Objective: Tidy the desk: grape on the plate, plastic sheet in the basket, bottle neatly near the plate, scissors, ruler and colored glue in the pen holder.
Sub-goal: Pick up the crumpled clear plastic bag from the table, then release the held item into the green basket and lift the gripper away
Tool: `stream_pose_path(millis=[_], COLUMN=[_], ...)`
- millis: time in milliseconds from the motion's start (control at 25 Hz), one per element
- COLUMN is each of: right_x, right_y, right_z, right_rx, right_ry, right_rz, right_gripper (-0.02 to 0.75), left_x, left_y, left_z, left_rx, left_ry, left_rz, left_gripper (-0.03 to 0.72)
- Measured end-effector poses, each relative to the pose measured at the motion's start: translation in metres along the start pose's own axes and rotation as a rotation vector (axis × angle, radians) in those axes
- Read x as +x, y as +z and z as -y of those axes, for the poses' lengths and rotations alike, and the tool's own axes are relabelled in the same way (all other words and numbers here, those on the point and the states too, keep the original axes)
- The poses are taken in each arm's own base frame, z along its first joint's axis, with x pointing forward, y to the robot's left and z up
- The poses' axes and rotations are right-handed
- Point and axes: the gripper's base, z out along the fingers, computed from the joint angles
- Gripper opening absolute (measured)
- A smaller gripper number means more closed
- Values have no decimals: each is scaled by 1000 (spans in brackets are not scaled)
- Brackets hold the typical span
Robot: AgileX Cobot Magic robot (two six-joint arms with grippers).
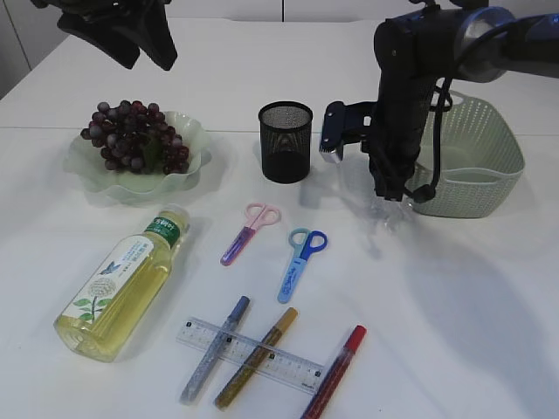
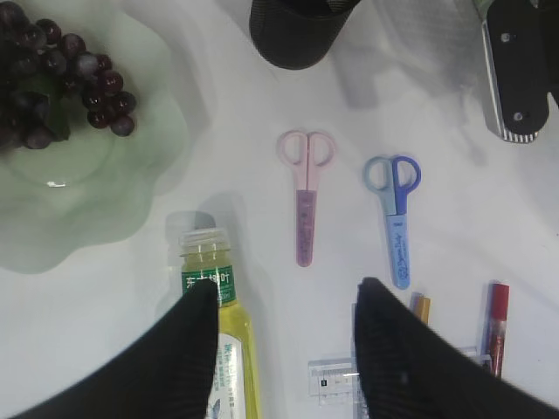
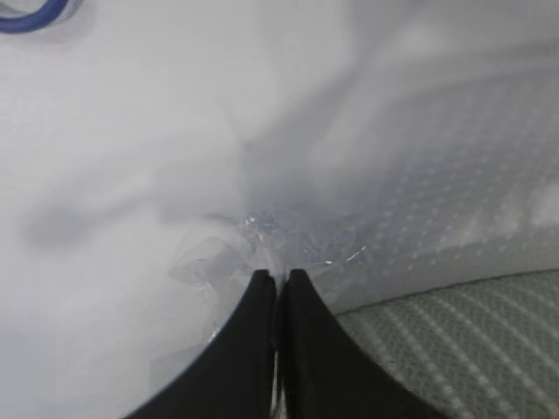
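Nearest me on the worktop lie the ruler and glue pens, beyond them the scissors. My right pincer is clamped on the plastic sheet, just beside the basket. It looks light, limp and slippery, so I grip a gathered fold; the left pincer hangs spread, holding nothing.

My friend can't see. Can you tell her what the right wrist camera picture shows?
The right gripper, two black fingers pressed together, pinches a crumpled clear plastic sheet over the white table. The green basket shows at lower right, and a bit of blue scissors handle at top left.
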Motion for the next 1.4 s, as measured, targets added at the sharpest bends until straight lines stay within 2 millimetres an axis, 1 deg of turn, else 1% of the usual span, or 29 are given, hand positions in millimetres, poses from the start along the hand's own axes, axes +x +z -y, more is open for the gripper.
stream_pose_path(millis=[160, 280, 560, 680, 800, 1000, 1240, 1400], right_x=[1, 3, -7, -10, -12, -10, 1, 10], right_y=[0, -4, -23, -32, -45, -68, -105, -121], right_z=[-2, -4, 4, 9, 16, 22, 24, 26], right_rx=[-22, -60, -48, -37, -5, 47, 141, 216], right_ry=[69, 133, 235, 379, 512, 621, 760, 853], right_rz=[-14, -35, 61, 96, 126, 154, 161, 142], right_gripper=[15, 15, 15, 15, 15, 15, 15, 15], left_x=[0, 0, 0, 0, 0, 0, 0, 0], left_y=[0, 0, 0, 0, 0, 0, 0, 0], left_z=[0, 0, 0, 0, 0, 0, 0, 0], left_rx=[0, 0, 0, 0, 0, 0, 0, 0], left_ry=[0, 0, 0, 0, 0, 0, 0, 0], left_rz=[0, 0, 0, 0, 0, 0, 0, 0], left_gripper=[372, 372, 372, 371, 371, 371, 370, 370])
